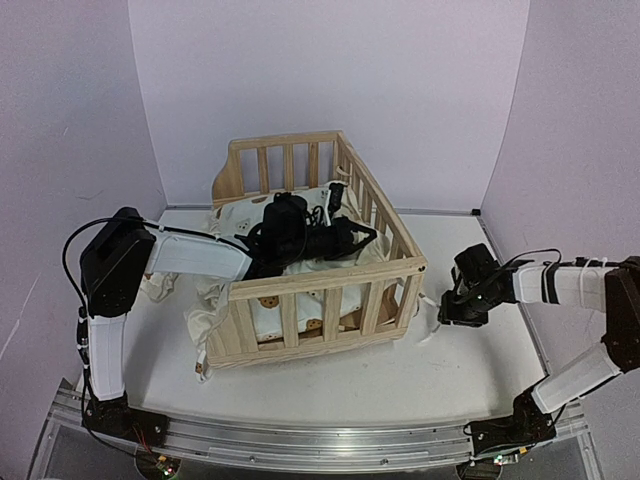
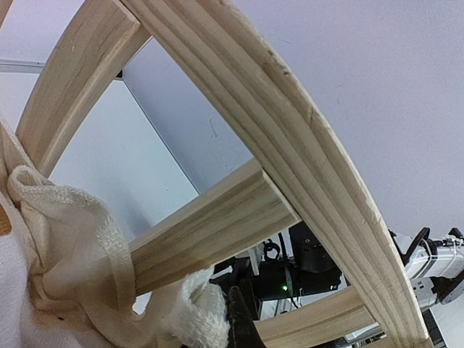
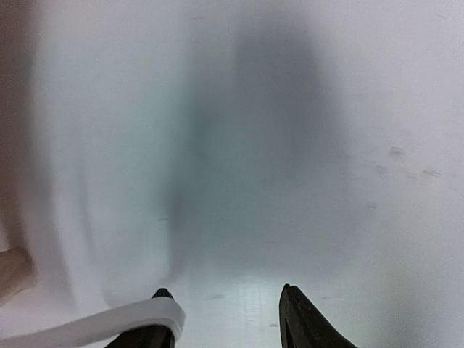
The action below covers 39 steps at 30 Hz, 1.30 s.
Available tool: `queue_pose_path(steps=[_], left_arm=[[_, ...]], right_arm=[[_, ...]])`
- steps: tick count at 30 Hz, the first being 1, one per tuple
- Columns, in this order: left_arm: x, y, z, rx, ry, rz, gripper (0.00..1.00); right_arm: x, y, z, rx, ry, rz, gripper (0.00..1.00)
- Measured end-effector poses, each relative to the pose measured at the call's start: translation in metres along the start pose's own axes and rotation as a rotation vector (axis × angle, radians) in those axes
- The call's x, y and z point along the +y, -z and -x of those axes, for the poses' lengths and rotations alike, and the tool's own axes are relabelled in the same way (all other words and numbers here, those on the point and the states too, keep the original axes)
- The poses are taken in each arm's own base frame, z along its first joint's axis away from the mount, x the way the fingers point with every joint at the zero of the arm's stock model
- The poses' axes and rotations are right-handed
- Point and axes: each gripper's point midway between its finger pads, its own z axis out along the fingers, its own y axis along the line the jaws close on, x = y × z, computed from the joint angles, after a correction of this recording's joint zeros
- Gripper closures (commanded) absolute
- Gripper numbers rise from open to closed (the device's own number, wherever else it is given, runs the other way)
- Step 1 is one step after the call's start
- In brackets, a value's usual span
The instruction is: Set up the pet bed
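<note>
Right gripper (image 3: pixel 225 299) hangs low over the desk (image 3: pixel 304 181), fingers spread, with a white tie (image 3: pixel 109 322) lying across one fingertip, not pinched. It sits just off the near right corner of the pet bed frame (image 1: pixel 330 282), which stands mid-desk. Left gripper (image 1: pixel 355 236) is inside the frame, over the bear-print cushion (image 1: pixel 240 212); cushion fabric spills out on the left side. Only one of the left fingers (image 2: pixel 239 326) shows, so can't tell if they're spread or pressed together.
</note>
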Motion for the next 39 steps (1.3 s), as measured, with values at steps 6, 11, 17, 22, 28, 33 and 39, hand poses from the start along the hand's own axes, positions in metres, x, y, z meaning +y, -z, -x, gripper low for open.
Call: queue_pose_path(steps=[6, 11, 17, 22, 28, 33, 39], left_arm=[[0.000, 0.000, 0.000, 0.000, 0.000, -0.001, 1.00], [0.000, 0.000, 0.000, 0.001, 0.001, -0.001, 1.00], [-0.001, 0.000, 0.000, 0.003, 0.001, -0.003, 1.00], [-0.001, 0.000, -0.001, 0.006, 0.001, -0.005, 1.00], [-0.001, 0.000, -0.001, 0.007, 0.002, -0.006, 1.00], [-0.001, 0.000, -0.001, 0.012, 0.005, -0.010, 1.00], [-0.001, 0.000, -0.002, 0.013, 0.006, -0.010, 1.00]], right_arm=[[-0.038, 0.046, 0.018, -0.090, -0.013, -0.232, 0.27], [0.014, 0.098, 0.045, -0.200, 0.048, 0.092, 0.30], [0.057, 0.092, 0.022, -0.050, 0.030, 0.504, 0.46], [0.084, 0.085, 0.000, 0.057, 0.021, 0.731, 0.60], [0.099, 0.086, 0.003, 0.053, 0.050, 0.855, 0.81], [0.107, 0.086, 0.006, 0.040, 0.067, 0.924, 0.98], [0.128, 0.093, 0.002, 0.050, 0.131, 1.012, 1.00]])
